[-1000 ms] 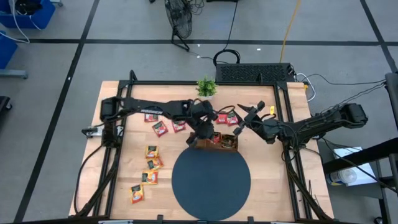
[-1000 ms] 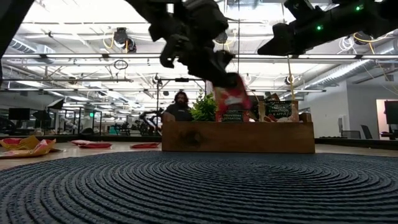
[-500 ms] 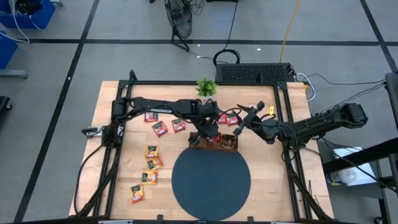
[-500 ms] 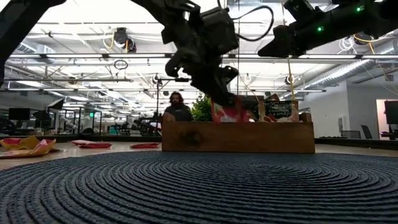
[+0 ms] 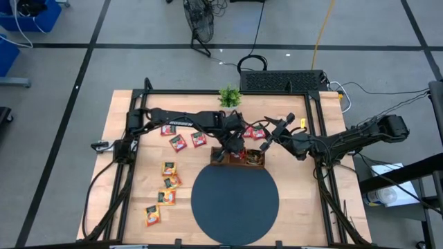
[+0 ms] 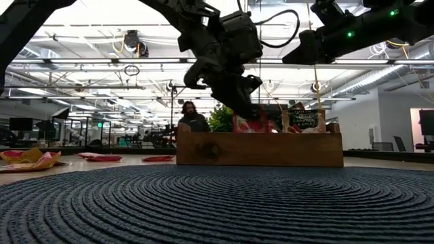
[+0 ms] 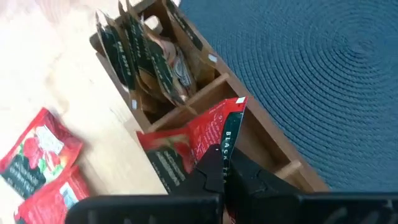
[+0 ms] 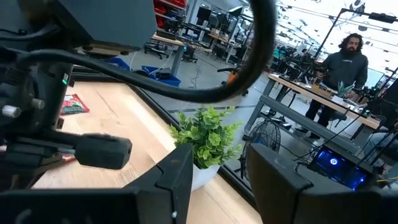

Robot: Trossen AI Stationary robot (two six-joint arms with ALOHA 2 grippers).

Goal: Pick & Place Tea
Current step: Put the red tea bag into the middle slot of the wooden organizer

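My left gripper (image 5: pixel 235 143) hangs over the brown wooden tray (image 5: pixel 239 158), shut on a red tea sachet (image 7: pixel 189 146). The sachet's lower end dips behind the tray's front wall (image 6: pixel 260 149). One end compartment holds dark sachets (image 7: pixel 140 59) standing on edge. More red sachets (image 5: pixel 178 142) lie flat on the table left of the tray, and yellow-orange ones (image 5: pixel 168 181) lie nearer the front left. My right gripper (image 5: pixel 275 133) hovers open to the right of the tray, holding nothing. My left gripper pinches the red sachet by its upper edge (image 7: pixel 225 142) between its two fingers (image 7: pixel 208 177). The fingers slant down from the table's left. The sachet stands on edge below them, with its lower part in the tray's middle compartment (image 7: pixel 186 118).
A dark round woven mat (image 5: pixel 235 200) lies just in front of the tray. A small green potted plant (image 5: pixel 229 97) stands at the far edge behind it. Two red sachets (image 5: pixel 258 131) lie just behind the tray, below my right gripper.
My left gripper has gone down and slightly toward the table's right, onto the tray, staying shut on the red sachet. The sachet hung clear above the tray's wall a second ago; its lower end now sits inside the tray.
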